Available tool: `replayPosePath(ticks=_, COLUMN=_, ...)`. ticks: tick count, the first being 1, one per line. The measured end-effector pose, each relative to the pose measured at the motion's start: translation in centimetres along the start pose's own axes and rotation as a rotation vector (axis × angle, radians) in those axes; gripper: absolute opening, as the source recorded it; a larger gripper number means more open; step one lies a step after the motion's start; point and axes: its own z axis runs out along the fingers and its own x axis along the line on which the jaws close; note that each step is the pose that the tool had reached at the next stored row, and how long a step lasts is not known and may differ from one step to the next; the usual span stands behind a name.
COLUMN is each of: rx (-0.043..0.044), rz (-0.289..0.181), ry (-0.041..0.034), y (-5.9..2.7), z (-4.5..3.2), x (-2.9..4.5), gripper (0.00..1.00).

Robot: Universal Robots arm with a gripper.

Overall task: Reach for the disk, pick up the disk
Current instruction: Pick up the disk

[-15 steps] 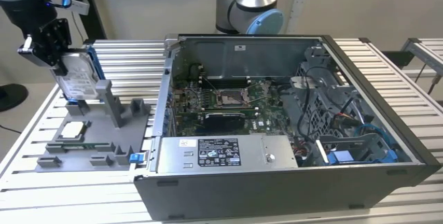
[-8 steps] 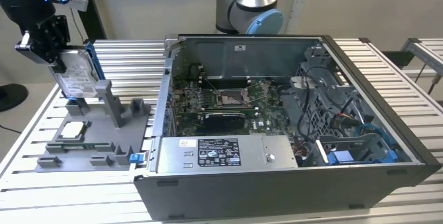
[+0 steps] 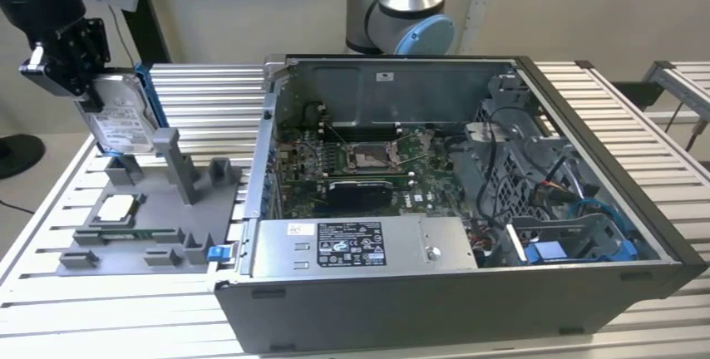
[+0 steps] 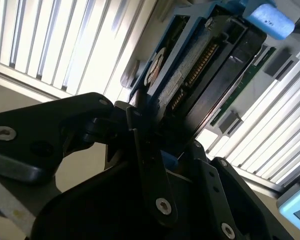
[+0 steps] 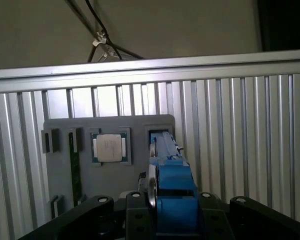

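My black pincer [image 3: 91, 93] clamps the upright disk [image 3: 125, 126]: flat silver metal, blue plastic bracket; slatted metal counter [image 3: 205, 85] beneath.

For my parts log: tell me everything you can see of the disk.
The disk is a flat rectangular silver metal drive, white printed label on its face, blue plastic bracket along its edges. It stands nearly upright at the exterior view's left, lower end at the grey fixture. The gripper clamps its upper end from both sides. Whether it is clear of the fixture cannot be told.
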Motion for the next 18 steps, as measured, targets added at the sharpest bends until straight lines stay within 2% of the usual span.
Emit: replayPosePath(ticks=18, rx=0.0, rz=0.0, ry=0.0, y=0.01, z=-1.44, x=-0.04, gripper=0.0)
